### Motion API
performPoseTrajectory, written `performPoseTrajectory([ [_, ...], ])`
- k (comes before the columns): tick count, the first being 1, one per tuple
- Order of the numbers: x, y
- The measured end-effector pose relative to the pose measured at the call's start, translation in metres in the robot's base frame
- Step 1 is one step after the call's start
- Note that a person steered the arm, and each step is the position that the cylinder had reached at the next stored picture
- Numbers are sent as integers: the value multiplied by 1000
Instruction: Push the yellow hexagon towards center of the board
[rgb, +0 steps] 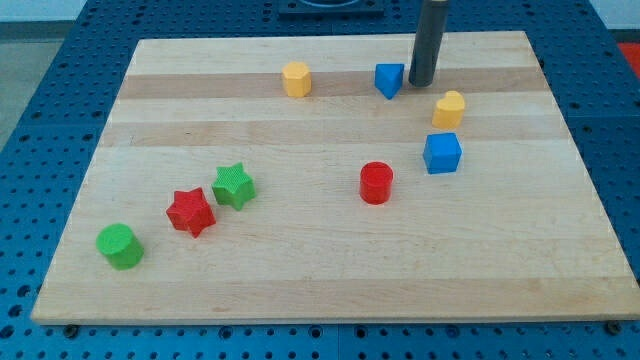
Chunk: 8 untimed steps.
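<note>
The yellow hexagon (296, 78) sits near the view's top, left of the middle of the wooden board (300, 280). My tip (421, 83) rests on the board at the top right, well to the right of the hexagon. A blue triangular block (389, 80) lies between them, right beside the tip's left side.
A yellow heart-like block (449, 108) and a blue cube (442, 153) lie below and right of the tip. A red cylinder (376, 183) is near the middle. A green star (233, 186), a red star (190, 212) and a green cylinder (120, 246) lie at the lower left.
</note>
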<state>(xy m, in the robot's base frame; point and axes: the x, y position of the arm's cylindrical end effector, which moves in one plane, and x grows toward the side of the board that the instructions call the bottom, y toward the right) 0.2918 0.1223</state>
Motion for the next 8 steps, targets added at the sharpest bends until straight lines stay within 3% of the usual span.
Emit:
performPoseTrajectory([
  [3, -41, -16],
  [5, -41, -141],
  [8, -37, -223],
])
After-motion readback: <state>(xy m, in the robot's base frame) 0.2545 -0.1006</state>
